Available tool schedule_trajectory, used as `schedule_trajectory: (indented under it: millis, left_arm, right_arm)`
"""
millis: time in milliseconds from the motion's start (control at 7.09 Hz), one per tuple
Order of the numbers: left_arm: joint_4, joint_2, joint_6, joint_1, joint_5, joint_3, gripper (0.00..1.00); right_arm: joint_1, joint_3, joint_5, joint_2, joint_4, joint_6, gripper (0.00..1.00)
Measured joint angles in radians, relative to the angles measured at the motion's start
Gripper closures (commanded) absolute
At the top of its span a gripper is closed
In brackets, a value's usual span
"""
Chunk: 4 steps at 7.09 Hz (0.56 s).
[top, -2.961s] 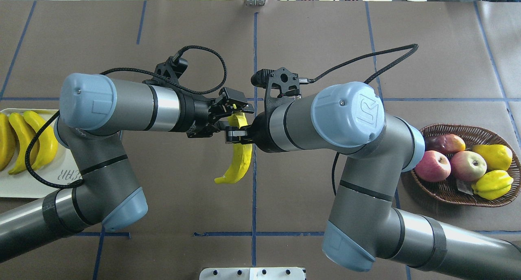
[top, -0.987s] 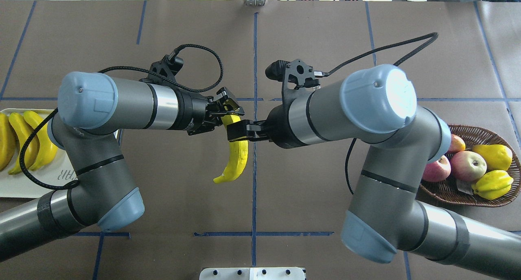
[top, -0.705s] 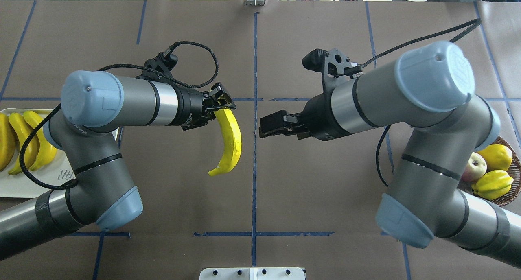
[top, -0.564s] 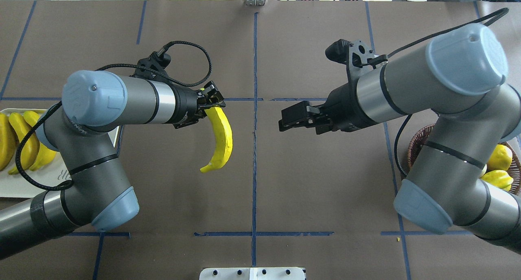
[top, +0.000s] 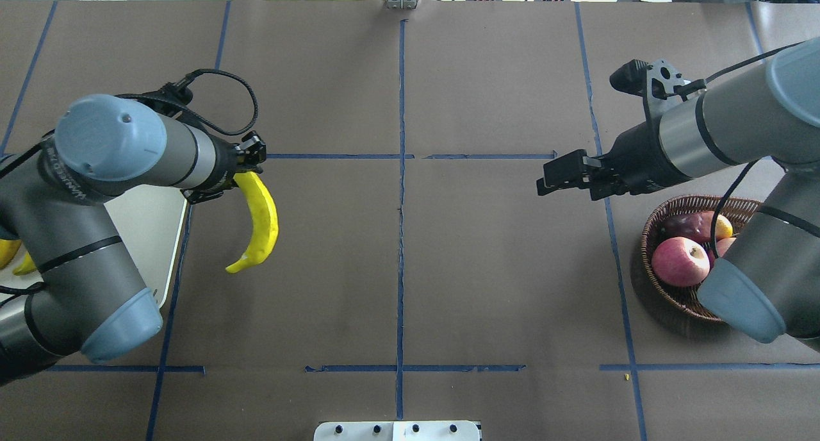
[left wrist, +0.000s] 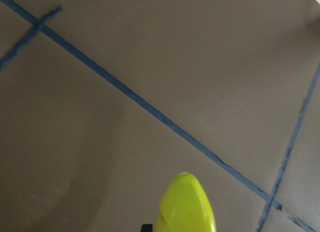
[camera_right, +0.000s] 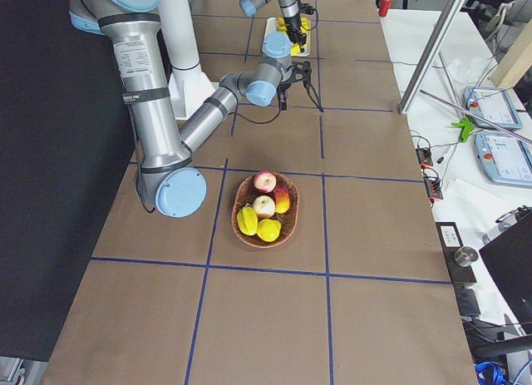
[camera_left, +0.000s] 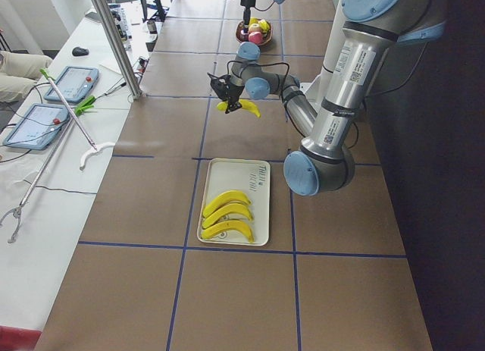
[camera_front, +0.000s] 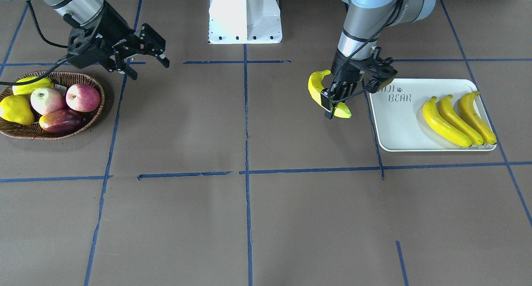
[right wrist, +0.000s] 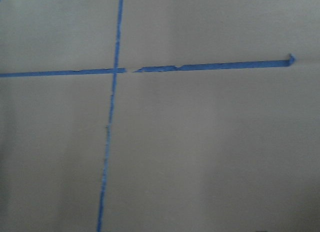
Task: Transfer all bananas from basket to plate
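Left gripper (camera_front: 337,99) clamped on one long, curved, bright yellow banana (camera_front: 316,88), just short of the plate.

Held between the black fingers, the banana hangs in the air above the brown paper-covered table (camera_front: 249,219). It is just beside the lettered edge of the flat, rectangular off-white plate (camera_front: 399,128), not over it. Three more long yellow bananas (camera_front: 457,120) lie side by side at the plate's other end. Right gripper (top: 546,177) hovers with its jaws spread and nothing between them, close to the shallow oval brown wicker basket (camera_front: 25,135). The basket holds two red apples (camera_front: 83,97), a dark red mango-like fruit (camera_front: 62,120) and plump yellow fruits (camera_front: 16,110).
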<state>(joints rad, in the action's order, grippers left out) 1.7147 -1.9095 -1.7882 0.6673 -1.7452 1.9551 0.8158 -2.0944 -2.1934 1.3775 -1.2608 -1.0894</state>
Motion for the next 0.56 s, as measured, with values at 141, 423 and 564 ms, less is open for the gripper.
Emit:
schedule_trajectory:
  millis: [141,423,564]
  left_arm:
    - [-0.009,0.078,0.057,0.033,-0.028,0.029,1.0]
    - [0.007,0.21,0.153,0.094,-0.062,0.044,1.0]
    - [0.038,0.264,0.193,0.109,-0.066,0.04,1.0]
  right_arm:
    - [0.033,0.003,-0.001,0.068,0.0,0.114,0.0]
    - [0.104,0.008,-0.004,0.164,-0.066,0.384,0.0]
    - [0.145,0.008,-0.004,0.177,-0.15,0.548,0.0]
